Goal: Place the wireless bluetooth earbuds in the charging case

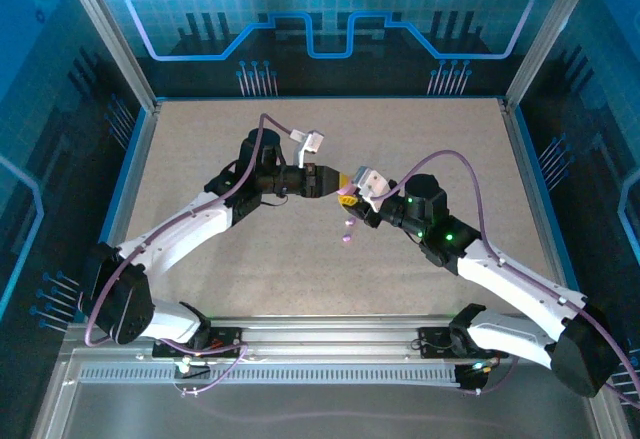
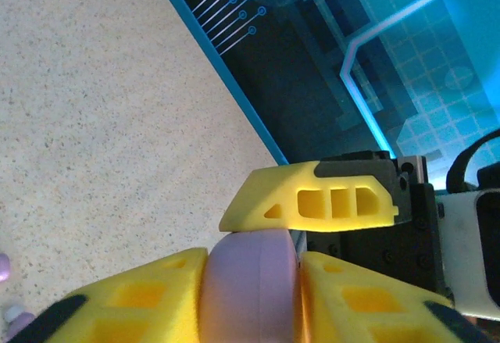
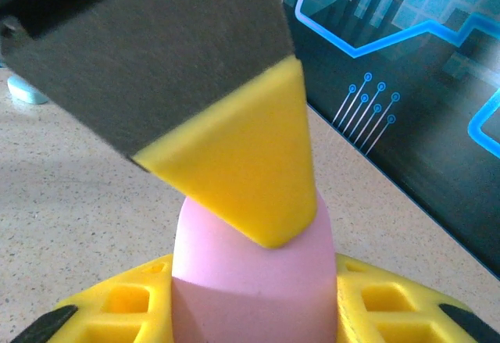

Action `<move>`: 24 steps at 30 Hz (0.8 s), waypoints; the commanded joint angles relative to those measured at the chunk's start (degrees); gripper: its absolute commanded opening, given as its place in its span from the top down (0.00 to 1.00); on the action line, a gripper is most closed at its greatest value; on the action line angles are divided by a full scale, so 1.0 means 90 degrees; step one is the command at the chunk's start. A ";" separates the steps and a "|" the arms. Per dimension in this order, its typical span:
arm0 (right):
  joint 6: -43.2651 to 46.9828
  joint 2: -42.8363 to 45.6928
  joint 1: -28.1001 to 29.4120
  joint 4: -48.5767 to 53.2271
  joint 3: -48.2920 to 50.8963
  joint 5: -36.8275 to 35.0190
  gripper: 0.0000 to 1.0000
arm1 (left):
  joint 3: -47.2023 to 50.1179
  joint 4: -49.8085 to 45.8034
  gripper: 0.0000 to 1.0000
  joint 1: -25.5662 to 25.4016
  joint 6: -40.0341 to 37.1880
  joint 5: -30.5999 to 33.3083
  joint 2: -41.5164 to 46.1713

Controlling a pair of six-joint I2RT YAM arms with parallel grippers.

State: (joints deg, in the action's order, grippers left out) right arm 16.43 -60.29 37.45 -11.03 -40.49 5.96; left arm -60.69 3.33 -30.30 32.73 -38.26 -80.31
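Jaws of the left gripper [image 2: 250, 292] pressed onto both sides of a rounded pinkish-purple case [image 2: 248, 269], pinching it. Jaws of the right gripper [image 3: 251, 304] closed on the same case, one yellow finger on each flank. Seen from above, both grippers meeting nose to nose over the middle of the table [image 1: 200, 159], with the case clamped between them and raised off the surface.

Case closed or open: cannot tell, as the fingers cover much of it. Nothing visible inside it, and no earbud seated in it as far as can be seen.

One case in the grippers. Two purple earbuds [image 1: 349, 225] lying loose on the table, close together, just on the near side of the grippers and apart from the case. Same pair partly visible at the lower left edge of the left wrist view. One pale teal rounded thing [image 3: 22, 89] on the table at the left edge of the right wrist view, half hidden; case or bud, cannot tell.
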 commanded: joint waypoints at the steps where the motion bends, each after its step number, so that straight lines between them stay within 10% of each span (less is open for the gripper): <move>1: -0.0117 0.0158 -0.0040 -0.0210 -0.0187 -0.0278 0.62 | -0.0269 -0.0069 0.58 -0.0085 -0.0055 -0.0368 -0.0050; 24: -0.0227 0.0710 -0.0827 -0.0533 0.0368 0.0583 0.32 | -0.0096 0.0856 0.75 -0.0100 0.1161 0.0277 0.0359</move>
State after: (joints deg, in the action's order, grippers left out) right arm 12.32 -54.96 31.64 -15.92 -37.58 8.29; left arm -61.76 6.85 -30.92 39.24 -35.64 -79.15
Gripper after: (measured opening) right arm 0.682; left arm 0.272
